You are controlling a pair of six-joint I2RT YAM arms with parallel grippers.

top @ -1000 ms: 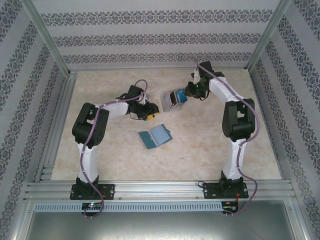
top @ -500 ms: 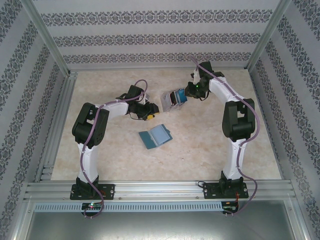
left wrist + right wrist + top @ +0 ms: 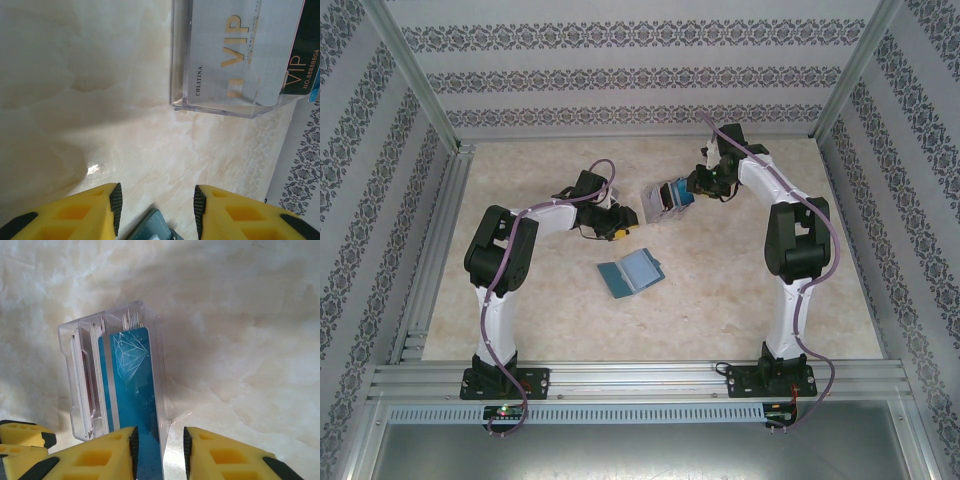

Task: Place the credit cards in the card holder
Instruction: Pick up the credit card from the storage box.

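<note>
Upright in a clear card stand (image 3: 155, 330) toward the far middle of the desk (image 3: 550, 310), the credit cards (image 3: 97, 390) are packed side by side. At one end of the stack a blue card (image 3: 131, 375) with a white diamond drawing is seen, with thin pale card edges beside it. Its lower part is flanked by the yellow fingers of the right tool (image 3: 159, 450). The fingers are parted, yet whether the card is pinched cannot be told.

From the left wrist view, a pale card (image 3: 235, 45) lettered VIP in gold is seen through the stand's wall, and a dark card (image 3: 302, 60) is set behind it.

The card holder (image 3: 630, 272) — a teal wallet — is laid open and flat on the desk, nearer the arm bases than the stand and apart from it.

The left tool (image 3: 157, 200) is spread, with bare marbled desk seen between its fingers — it is pointed at the stand and held just short of it.

Patterned walls (image 3: 620, 70) are set around the desk.
</note>
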